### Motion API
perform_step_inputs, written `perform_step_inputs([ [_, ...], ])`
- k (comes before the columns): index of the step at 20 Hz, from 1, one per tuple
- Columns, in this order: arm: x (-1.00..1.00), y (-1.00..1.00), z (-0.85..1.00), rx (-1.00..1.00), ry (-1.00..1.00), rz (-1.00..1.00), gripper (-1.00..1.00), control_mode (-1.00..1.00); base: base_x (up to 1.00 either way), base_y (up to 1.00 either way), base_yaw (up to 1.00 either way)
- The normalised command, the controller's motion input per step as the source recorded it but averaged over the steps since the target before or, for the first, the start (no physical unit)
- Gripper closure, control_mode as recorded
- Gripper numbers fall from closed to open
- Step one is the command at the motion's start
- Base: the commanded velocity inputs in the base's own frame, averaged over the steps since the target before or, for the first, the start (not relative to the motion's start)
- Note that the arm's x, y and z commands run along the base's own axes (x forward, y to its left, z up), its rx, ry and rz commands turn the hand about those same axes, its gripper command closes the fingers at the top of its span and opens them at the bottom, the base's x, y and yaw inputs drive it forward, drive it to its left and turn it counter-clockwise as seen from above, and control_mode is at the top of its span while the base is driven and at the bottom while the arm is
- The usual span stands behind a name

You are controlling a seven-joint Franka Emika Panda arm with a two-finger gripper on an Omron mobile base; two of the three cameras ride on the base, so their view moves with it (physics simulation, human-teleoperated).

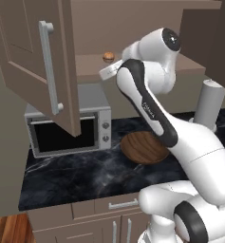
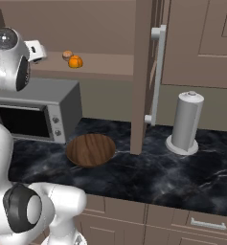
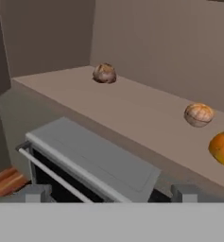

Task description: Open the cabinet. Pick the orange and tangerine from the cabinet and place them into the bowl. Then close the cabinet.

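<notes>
Standing wide open, the cabinet (image 1: 38, 61) shows its left door swung out over the microwave (image 1: 71, 126), the long silver bar handle (image 1: 50, 66) facing the left base camera. On the cabinet shelf (image 3: 132, 111), seen from the hand camera, a brownish mottled round thing (image 3: 104, 73) lies far left near the back wall; further right sits a pale orange-tan fruit (image 3: 198, 115), and just beside it, at the right edge, a bright orange fruit (image 3: 223, 149), partly cut off. Which of these is the orange and which the tangerine cannot be told. In the right base view two of them sit close together on the shelf above the microwave.

Below the shelf, the dark wooden bowl (image 2: 91, 149) rests on the black marbled surface (image 2: 172, 177), just right of the microwave. The cabinet's right door (image 2: 142, 72) stands edge-on past the bowl, and a grey upright cylinder (image 2: 187, 122) stands further right on the surface.

The hand (image 3: 108, 193) is released, fingers spread wide and grasping nothing, raised at shelf level above the microwave, well apart from the fruit.
</notes>
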Motion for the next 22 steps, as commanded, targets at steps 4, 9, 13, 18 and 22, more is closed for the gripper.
perform_step_inputs([
  [4, 0.13, -0.42, -0.01, -0.04, 0.0, -0.27, -1.0, -1.0, 0.0, 0.0, 0.0],
  [9, 0.1, -0.41, 0.0, -0.02, 0.0, -0.26, -1.0, -1.0, 0.0, 0.0, 0.0],
  [13, 0.05, -0.4, 0.0, -0.01, 0.0, -0.2, -1.0, -1.0, 0.0, 0.0, 0.0],
  [18, 0.16, -0.33, 0.0, 0.0, 0.0, -0.11, -1.0, -1.0, 0.0, 0.0, 0.0],
  [22, 0.31, -0.34, -0.01, 0.0, 0.0, 0.0, -1.0, -1.0, 0.0, 0.0, 0.0],
])
